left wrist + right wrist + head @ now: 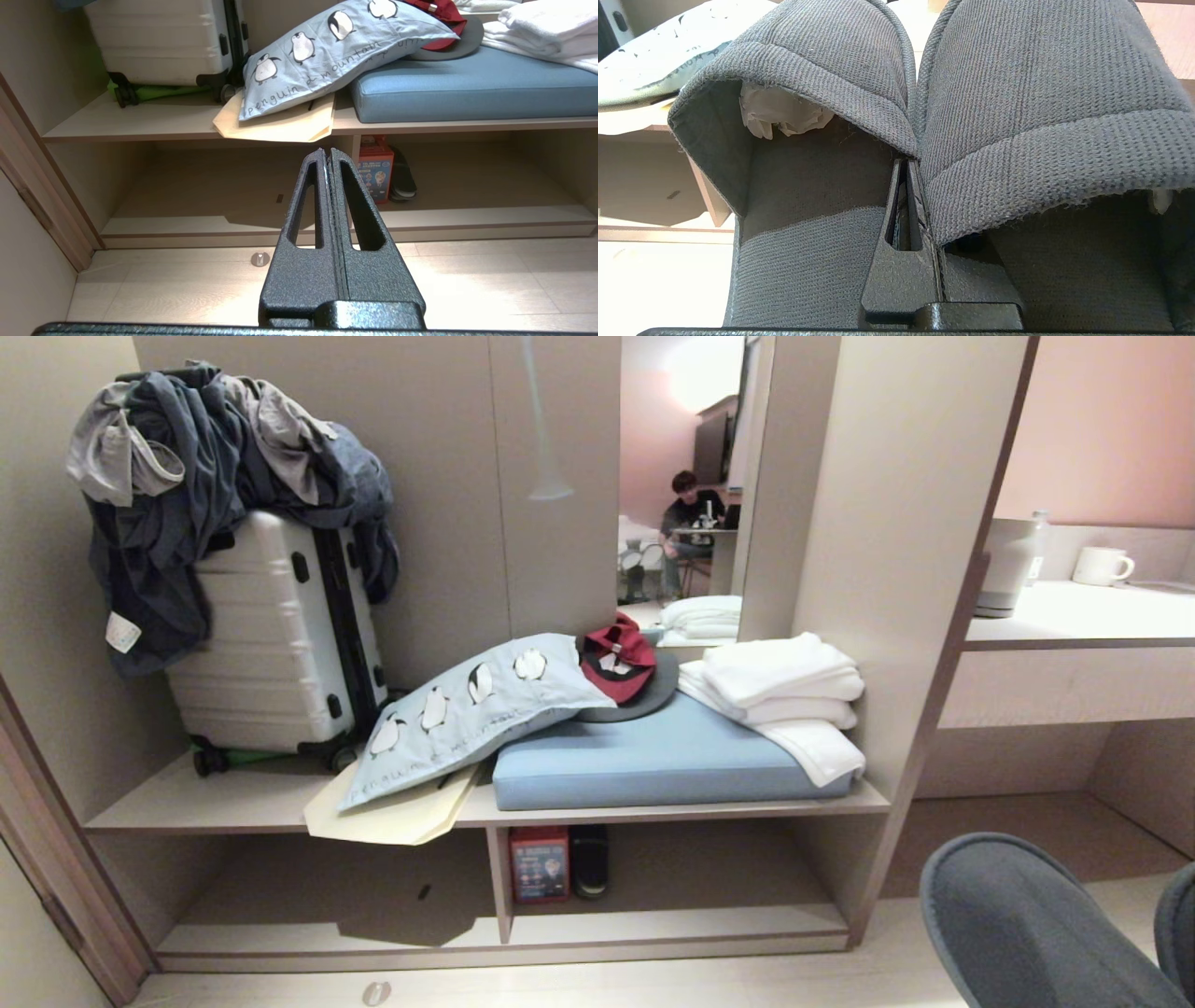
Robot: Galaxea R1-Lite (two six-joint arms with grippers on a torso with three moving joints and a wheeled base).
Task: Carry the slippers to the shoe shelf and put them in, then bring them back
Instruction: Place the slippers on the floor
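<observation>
The pair of dark grey slippers [1018, 924] hangs at the lower right of the head view, toes pointing towards the furniture. In the right wrist view my right gripper [909, 161] is shut on the slippers [1008, 93], pinching their inner edges together; white paper [780, 112] fills one toe. The shoe shelf [504, 924] is the low wood cubby under the bench, ahead and to the left, with a vertical divider [499, 887]. My left gripper [327, 151] is shut and empty, held above the floor and pointing at the shoe shelf [467, 217].
A red box [539, 863] and a black shoe [589, 859] stand right of the divider. The bench above holds a suitcase [280, 635], a penguin pillow [476, 700], a blue cushion [672, 756] and towels [784, 691]. A desk recess [1027, 821] opens at right. A mirror shows a seated person [686, 523].
</observation>
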